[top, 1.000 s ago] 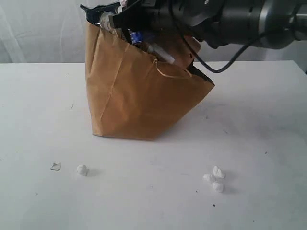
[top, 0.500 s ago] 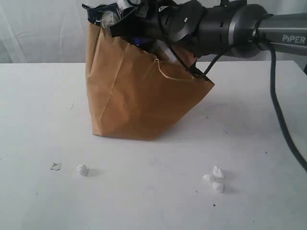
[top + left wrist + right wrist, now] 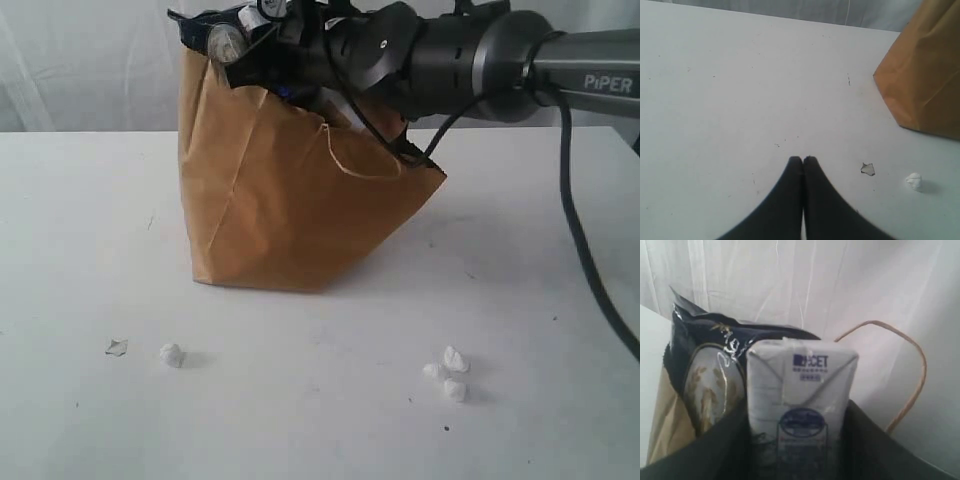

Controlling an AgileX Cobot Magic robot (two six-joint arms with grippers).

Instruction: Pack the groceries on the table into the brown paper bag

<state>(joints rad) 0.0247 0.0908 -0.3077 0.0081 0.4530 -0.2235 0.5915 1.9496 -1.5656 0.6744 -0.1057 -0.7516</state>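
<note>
The brown paper bag (image 3: pixel 290 210) stands on the white table (image 3: pixel 320 430), leaning with its mouth open. My right gripper (image 3: pixel 272 60) reaches over that mouth from the right. In the right wrist view this gripper (image 3: pixel 800 440) is shut on the small white carton (image 3: pixel 802 390), held upright between the dark fingers (image 3: pixel 865 440). Beside the carton, the dark long pasta packet (image 3: pixel 705 370) sticks out of the bag (image 3: pixel 662 430), its oval label also showing at the rim (image 3: pixel 224 42). A cord handle (image 3: pixel 912 390) arches behind. My left gripper (image 3: pixel 803 159) hovers shut and empty over bare table. The jars and pouch are hidden.
A torn scrap (image 3: pixel 117 347) and a white crumb (image 3: pixel 172 354) lie in front of the bag on the left; both show near my left gripper too, scrap (image 3: pixel 867 169) and crumb (image 3: pixel 913 181). Three white crumbs (image 3: pixel 448 375) sit at the front right. White curtain behind.
The right arm has drawn back from the camera and turned, with its gripper staying over the bag's mouth. The pasta packet's oval label now shows at the rim. The bag has not moved.
</note>
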